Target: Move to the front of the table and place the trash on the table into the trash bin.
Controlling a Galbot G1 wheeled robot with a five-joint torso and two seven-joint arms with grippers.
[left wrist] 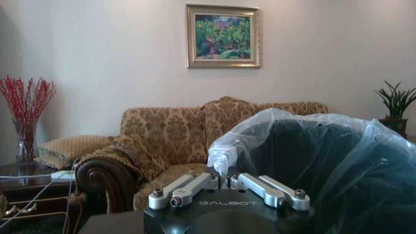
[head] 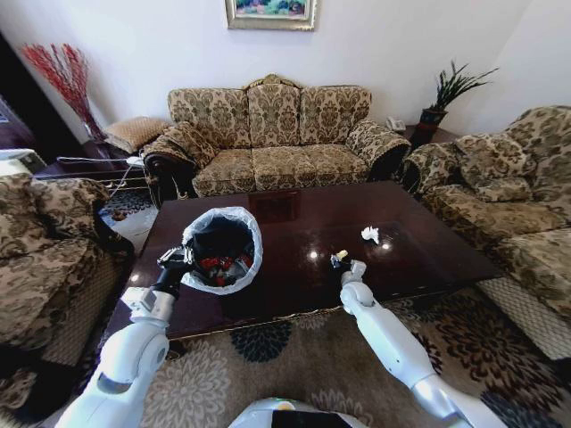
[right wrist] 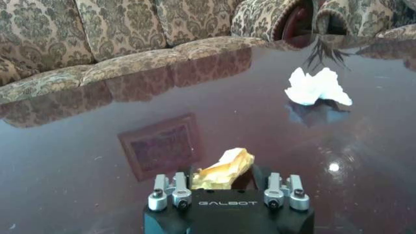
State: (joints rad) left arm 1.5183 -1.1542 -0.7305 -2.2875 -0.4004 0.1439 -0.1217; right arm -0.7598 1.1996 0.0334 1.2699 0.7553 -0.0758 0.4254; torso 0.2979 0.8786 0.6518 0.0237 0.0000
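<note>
My left gripper (head: 175,260) is shut on the left rim of the trash bin (head: 223,250), a black bin with a white bag liner, which it holds tilted over the table's (head: 428,254) left part. Red trash shows inside. In the left wrist view the left gripper (left wrist: 224,181) pinches the liner (left wrist: 286,141). My right gripper (head: 339,260) is closing on a yellow scrap (right wrist: 224,166) just above the glossy table (right wrist: 97,185) near its middle. A crumpled white paper wad (head: 370,234) lies on the table beyond the right gripper (right wrist: 226,179). The same wad (right wrist: 317,87) lies apart from the scrap.
A patterned sofa (head: 272,134) stands behind the table, with armchairs at the left (head: 45,241) and right (head: 508,196). A side table with a vase of red branches (head: 62,80) is at the far left, a potted plant (head: 446,94) at the far right.
</note>
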